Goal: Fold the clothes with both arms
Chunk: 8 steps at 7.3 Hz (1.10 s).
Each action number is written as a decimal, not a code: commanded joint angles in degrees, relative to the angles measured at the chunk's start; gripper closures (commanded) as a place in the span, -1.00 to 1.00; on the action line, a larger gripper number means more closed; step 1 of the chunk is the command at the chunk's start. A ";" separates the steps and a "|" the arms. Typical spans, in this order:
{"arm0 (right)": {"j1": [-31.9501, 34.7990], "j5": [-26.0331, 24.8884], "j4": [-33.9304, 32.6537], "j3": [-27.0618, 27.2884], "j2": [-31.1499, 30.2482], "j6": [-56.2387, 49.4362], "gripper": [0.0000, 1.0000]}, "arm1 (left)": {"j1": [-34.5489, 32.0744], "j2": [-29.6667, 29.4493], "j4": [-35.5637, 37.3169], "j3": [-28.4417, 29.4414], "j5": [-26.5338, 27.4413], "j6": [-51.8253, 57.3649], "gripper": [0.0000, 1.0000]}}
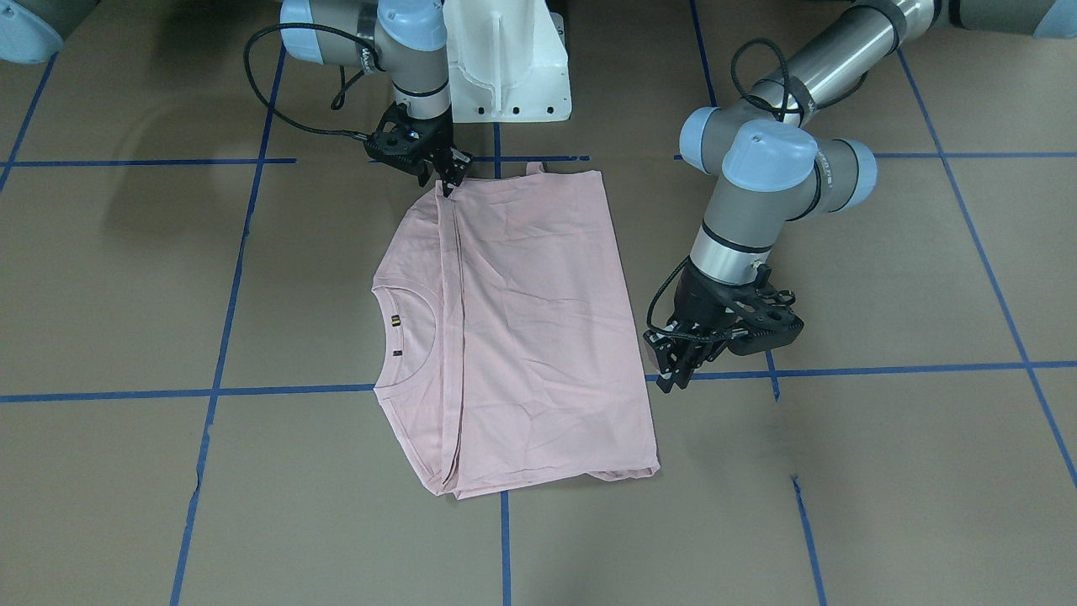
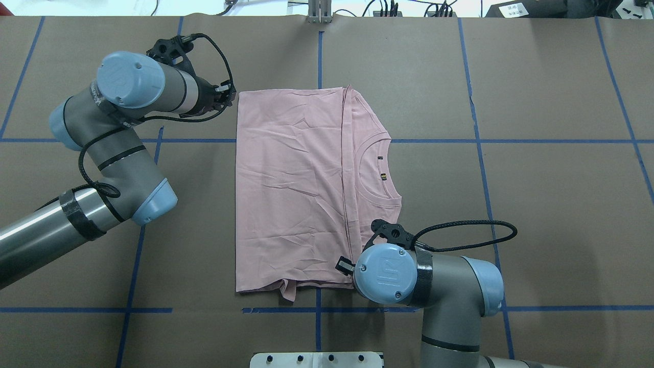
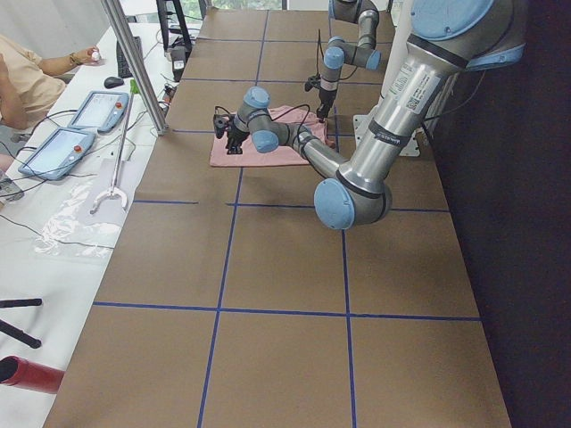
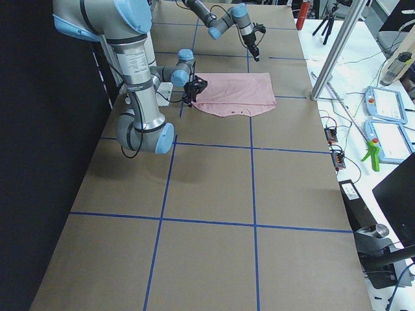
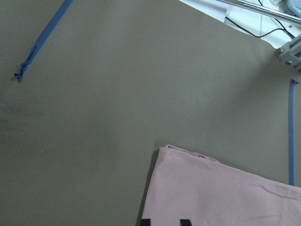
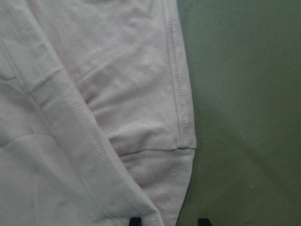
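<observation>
T-shirt (image 1: 538,320) lies with one corner at right pincer (image 1: 446,181); left pincer (image 1: 678,374) alongside.

Lit evenly and softly from above, casting only faint, blurred shadows on the brown surface (image 1: 135,202) near its robot-side edge. Glinting mildly off the metal tube of the left arm (image 1: 841,55). Soft, greenish and grainy through the right wrist camera; sharp in the fixed views.
</observation>
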 commanded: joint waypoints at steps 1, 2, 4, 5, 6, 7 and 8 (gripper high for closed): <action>0.24 0.00 0.06 -0.81 0.63 0.21 0.97 | 0.00 0.13 0.07 0.00 -0.07 0.00 0.34; 0.41 0.26 0.06 -0.82 0.99 0.13 1.00 | 0.00 0.31 0.07 -0.26 -0.07 0.00 0.34; 0.59 0.26 1.11 -0.64 1.17 0.04 1.00 | 0.00 0.40 -0.02 -0.27 -0.07 0.00 0.33; 0.94 0.52 1.11 -0.47 1.69 0.04 1.00 | 0.00 0.66 -0.02 -0.27 -0.07 -0.09 0.33; 0.94 0.87 1.03 0.32 1.70 0.04 1.00 | 0.09 0.66 0.24 -1.22 -0.07 -0.52 0.31; 1.03 1.40 0.76 2.24 1.61 0.04 1.00 | 0.70 0.66 0.42 -2.62 -1.02 -3.83 0.31; 1.03 1.49 0.68 3.39 1.17 0.12 1.00 | 5.05 2.67 0.59 -6.03 -2.43 -9.26 0.31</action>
